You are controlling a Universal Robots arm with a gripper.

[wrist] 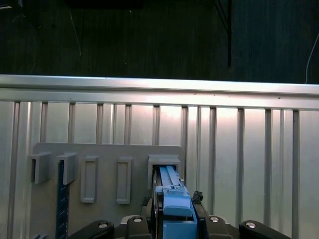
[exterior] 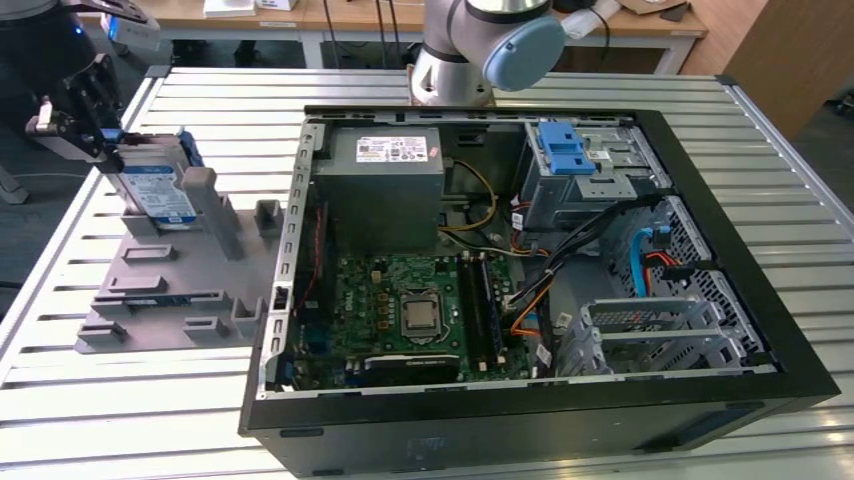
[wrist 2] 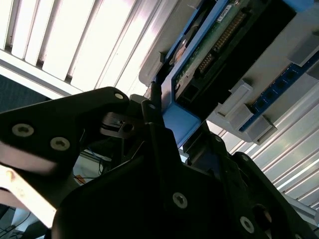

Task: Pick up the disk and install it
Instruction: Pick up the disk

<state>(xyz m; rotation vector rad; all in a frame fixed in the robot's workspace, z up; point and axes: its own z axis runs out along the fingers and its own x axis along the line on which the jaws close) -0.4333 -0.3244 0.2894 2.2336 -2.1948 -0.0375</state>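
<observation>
Item: flat rectangular silver hard drive (exterior: pixel 150 195), blue plastic carrier frame
Position: stood on edge in grey slotted plastic rack (exterior: pixel 167 295), exterior view's left
Gripper: black gripper (exterior: pixel 114 148), clamped on drive's upper end

Open PC case (exterior: pixel 534 405) w/ PSU (exterior: pixel 380 190), mobo (exterior: pixel 400 310); grey rack (exterior: pixel 147 270) alongside.

The flat silver metal disk with a blue plastic frame (exterior: pixel 151 190) stands up on its thin edge. It sits in a slot of the grey plastic rack (exterior: pixel 147 272) on the exterior view's left. Its white-and-blue label faces out.
</observation>
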